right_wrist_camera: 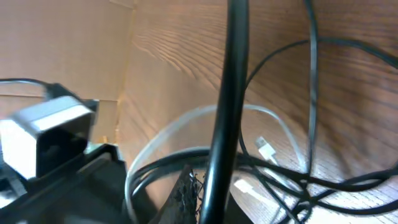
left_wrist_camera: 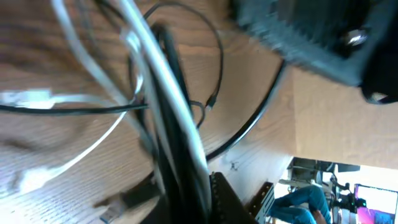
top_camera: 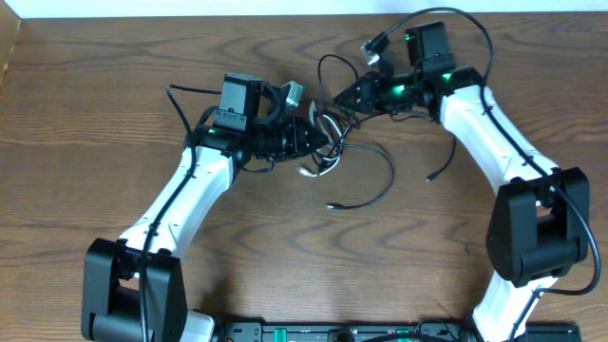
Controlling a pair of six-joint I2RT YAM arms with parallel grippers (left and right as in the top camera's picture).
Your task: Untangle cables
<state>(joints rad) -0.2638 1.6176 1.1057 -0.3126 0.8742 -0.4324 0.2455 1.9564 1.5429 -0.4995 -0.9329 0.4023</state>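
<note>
1. A wooden table (top_camera: 114, 76) fills the overhead view. Two white arms reach in and meet near its far middle.
2. The cables (top_camera: 328, 128) lie in a loose knot between the two grippers, partly on the table and partly lifted.
3. The left gripper (top_camera: 306, 135) is buried in the knot's left side. In its wrist view, white and black strands run straight past one dark finger (left_wrist_camera: 231, 200). The jaws are nearly shut, but I cannot tell whether they are opening.
4. The right gripper (top_camera: 344, 95) is at the knot's upper right. A black strand (right_wrist_camera: 229, 93) runs taut down to its finger (right_wrist_camera: 185, 193), and the jaws are shut, perhaps on that strand.
5. A black loop (top_camera: 385, 176) trails free toward the near side.
6. The white cable (top_camera: 318, 169) curls under the knot.
7. A small plug (top_camera: 331, 205) ends the loop.
8. Handling, as a judgement: the cords look light, limp and smooth, so they are likely to slip and to drag their neighbours along. The best hold is probably just behind a plug or on a free stretch, not in the knot.
</note>
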